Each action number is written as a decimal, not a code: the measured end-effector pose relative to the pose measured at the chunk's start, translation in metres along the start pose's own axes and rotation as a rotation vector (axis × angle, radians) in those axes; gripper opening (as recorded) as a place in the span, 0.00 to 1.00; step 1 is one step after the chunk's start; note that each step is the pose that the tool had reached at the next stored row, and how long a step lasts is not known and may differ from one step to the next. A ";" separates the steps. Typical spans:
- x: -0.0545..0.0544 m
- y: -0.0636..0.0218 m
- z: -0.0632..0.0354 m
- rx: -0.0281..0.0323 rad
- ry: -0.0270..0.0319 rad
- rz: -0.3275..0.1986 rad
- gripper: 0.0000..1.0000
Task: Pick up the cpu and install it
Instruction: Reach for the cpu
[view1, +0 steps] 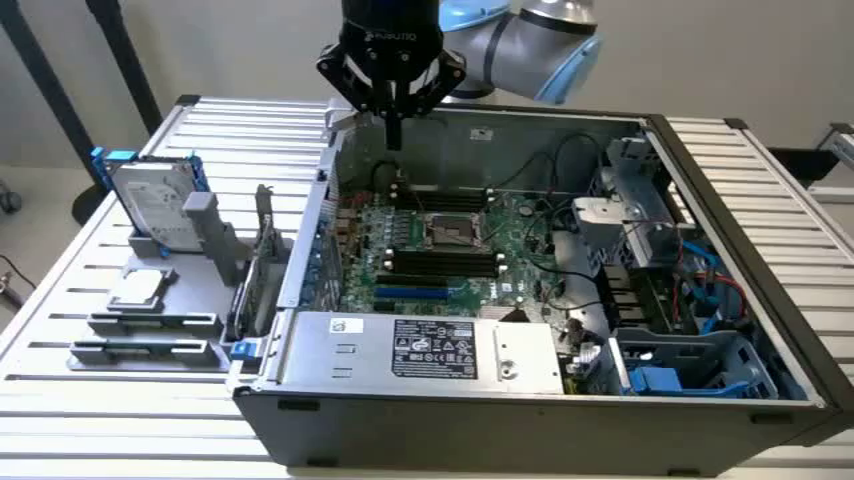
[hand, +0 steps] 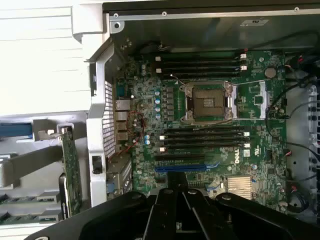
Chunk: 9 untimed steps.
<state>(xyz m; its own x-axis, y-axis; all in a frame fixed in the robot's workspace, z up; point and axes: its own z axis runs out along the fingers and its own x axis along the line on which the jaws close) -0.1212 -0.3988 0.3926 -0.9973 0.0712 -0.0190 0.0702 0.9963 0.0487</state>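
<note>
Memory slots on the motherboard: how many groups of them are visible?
2. One slot group lies between the CPU socket and the case wall; the other group lies across the socket, beside the blue slot. None seems hidden.

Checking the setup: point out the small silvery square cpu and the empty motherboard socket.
Small silvery square cpu (view1: 138, 289): exterior view, its metal top.
Empty motherboard socket (hand: 209, 102): wrist view, its dark centre.

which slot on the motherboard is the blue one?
The blue slot is the long one closest to the silver power supply, beyond the black memory slots as seen from the empty CPU socket. The other slots are black.
</note>
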 end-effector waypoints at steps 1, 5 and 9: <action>0.000 0.0000 0.0000 -0.0001 0.0000 0.000 0.11; 0.000 0.0000 0.0000 0.0000 0.0000 0.000 0.11; 0.000 0.0000 0.0000 -0.0001 0.0000 0.000 0.11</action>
<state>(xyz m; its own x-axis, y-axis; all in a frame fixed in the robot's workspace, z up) -0.1212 -0.3988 0.3926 -0.9973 0.0712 -0.0190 0.0702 0.9963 0.0488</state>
